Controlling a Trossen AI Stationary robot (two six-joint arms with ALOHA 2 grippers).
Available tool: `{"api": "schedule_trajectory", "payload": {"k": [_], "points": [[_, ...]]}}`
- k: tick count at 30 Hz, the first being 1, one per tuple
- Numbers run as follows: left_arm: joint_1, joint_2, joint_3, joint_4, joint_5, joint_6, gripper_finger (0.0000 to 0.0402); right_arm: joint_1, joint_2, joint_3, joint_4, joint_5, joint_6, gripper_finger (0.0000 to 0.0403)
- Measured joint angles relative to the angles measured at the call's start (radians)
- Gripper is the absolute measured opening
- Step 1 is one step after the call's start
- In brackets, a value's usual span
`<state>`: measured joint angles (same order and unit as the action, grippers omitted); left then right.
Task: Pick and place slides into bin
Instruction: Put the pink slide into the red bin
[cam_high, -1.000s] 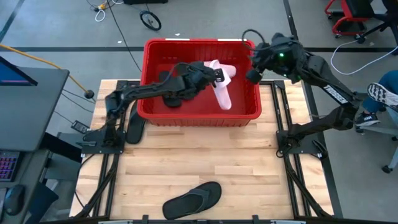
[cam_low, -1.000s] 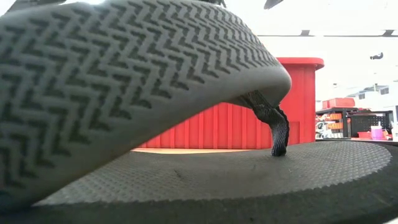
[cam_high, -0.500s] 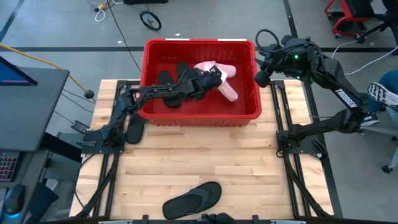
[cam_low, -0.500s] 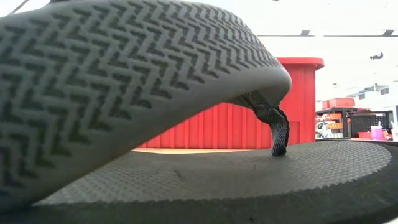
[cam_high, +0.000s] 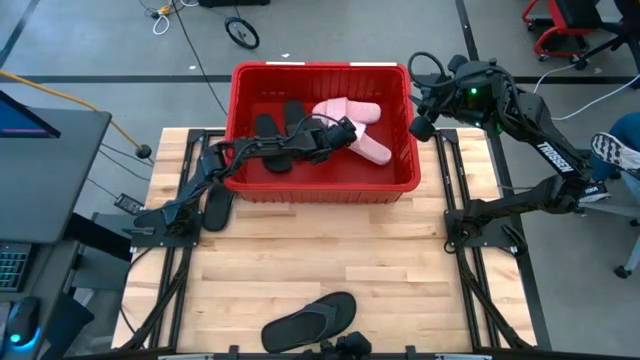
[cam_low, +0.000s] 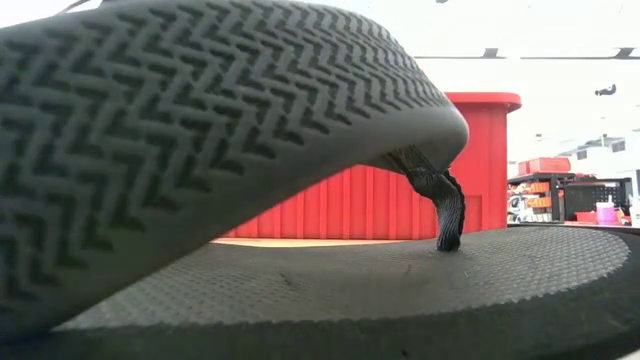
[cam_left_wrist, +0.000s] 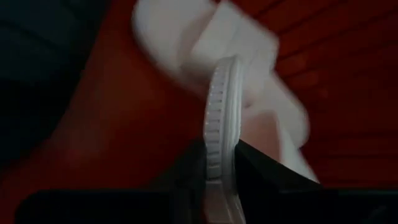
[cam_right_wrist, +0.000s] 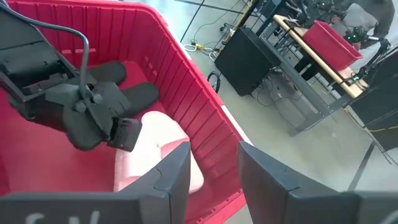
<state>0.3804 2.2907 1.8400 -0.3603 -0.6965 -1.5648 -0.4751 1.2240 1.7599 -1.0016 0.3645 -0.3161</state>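
The red bin (cam_high: 322, 185) stands at the table's far middle. My left gripper (cam_high: 346, 128) reaches into it and is shut on a pale pink slide (cam_high: 371, 150). A second pale pink slide (cam_high: 345, 107) lies beside it on the bin floor. Black slides (cam_high: 272, 128) lie in the bin's left half. My right gripper (cam_high: 421, 126) is open and empty, just outside the bin's right wall. A black slide (cam_high: 215, 208) lies on the table left of the bin. A black thong flip-flop (cam_high: 310, 320) lies at the near edge and fills the low view (cam_low: 250, 150). My left gripper pinches the pink slide's ribbed sole edge (cam_left_wrist: 217, 137) between its two fingers (cam_left_wrist: 258, 165). It reaches in from the table's left, slanting down. The slide stands on edge in the hold. In the right wrist view its far part (cam_right_wrist: 155, 162) lies low in the bin.
The bin's thick rim (cam_high: 322, 68) and walls surround my left gripper. Bare wood (cam_high: 330, 250) lies between the bin and the flip-flop. Beyond the table are cables on the floor, a desk and a red chair (cam_high: 560, 25).
My right gripper has moved toward the table's right edge, from over the bin's right corner to outside its wall. The pink slide in my left gripper has swung from pointing at the near wall to slanting toward the right wall, lower in the bin.
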Motion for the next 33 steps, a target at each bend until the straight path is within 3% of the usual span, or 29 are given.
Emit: {"api": "schedule_trajectory", "payload": {"k": [5, 12, 16, 24, 28, 33], "points": [[0.034, 0.001, -0.001, 0.006, 0.083, 0.001, 0.0133, 0.000, 0.000, 0.000, 0.000, 0.000, 0.000, 0.0137], [0.019, 0.001, -0.001, 0.010, 0.092, 0.015, 0.0176, 0.000, 0.000, 0.000, -0.021, 0.000, 0.026, 0.0137], [0.005, 0.000, 0.000, -0.025, 0.119, 0.064, 0.0175, 0.000, 0.000, 0.000, -0.095, 0.000, 0.035, 0.0137], [-0.017, -0.015, -0.001, -0.281, 0.250, 0.167, 0.0173, 0.000, 0.000, 0.000, -0.195, 0.000, 0.080, 0.0137], [-0.015, -0.033, -0.001, -0.333, 0.267, 0.279, 0.0176, 0.000, 0.000, 0.000, -0.200, 0.000, 0.081, 0.0137], [0.003, -0.077, -0.001, -0.287, 0.267, 0.531, 0.0168, 0.000, 0.000, 0.000, -0.220, 0.000, 0.081, 0.0137]]}}
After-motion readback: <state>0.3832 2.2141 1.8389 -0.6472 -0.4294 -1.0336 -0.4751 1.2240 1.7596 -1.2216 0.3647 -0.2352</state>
